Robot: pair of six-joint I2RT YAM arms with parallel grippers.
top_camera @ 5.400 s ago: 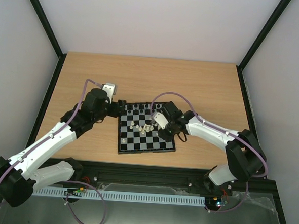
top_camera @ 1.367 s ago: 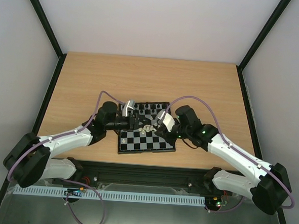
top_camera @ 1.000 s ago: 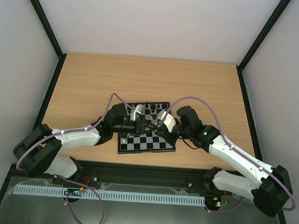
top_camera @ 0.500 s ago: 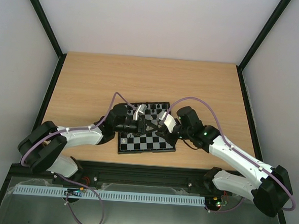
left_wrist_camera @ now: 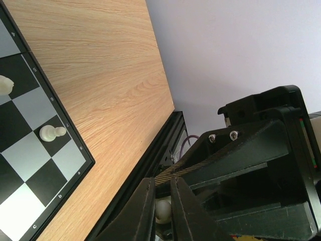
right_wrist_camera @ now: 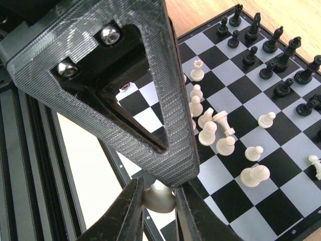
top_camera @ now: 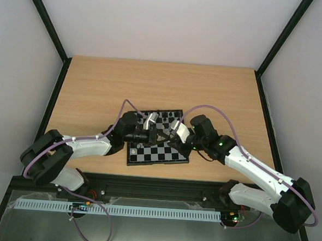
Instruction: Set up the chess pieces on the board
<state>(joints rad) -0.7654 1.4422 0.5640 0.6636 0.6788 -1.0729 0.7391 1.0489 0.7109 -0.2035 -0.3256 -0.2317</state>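
Apart from what my grippers hold, the chess pieces (right_wrist_camera: 207, 134) are all on the board (top_camera: 158, 153). It lies flat on the table (top_camera: 97, 89), about midway between the left and right edges and closer to the near edge than to the far one. Both my arms reach in from the near edge and meet over the middle of the board.

My right gripper (right_wrist_camera: 158, 200) is clamped on the base of a white piece (right_wrist_camera: 159, 196), low over the squares. My left gripper (left_wrist_camera: 161, 187) reaches in from the left, its fingers pressed together on a small white piece as well. In the right wrist view its tip sits right on top of the one my right gripper holds. Whether both grip the very same piece I cannot tell.

Just beyond the grippers, white pawns (right_wrist_camera: 253, 152) stand close together in the board's middle rows. Among them a taller white figure (right_wrist_camera: 224, 122) lies tipped on its side. A white rook (right_wrist_camera: 197, 70) stands a little apart from that group.

Farthest off, the black pieces (right_wrist_camera: 273, 42) stand upright along the board's far edge in two uneven rows.
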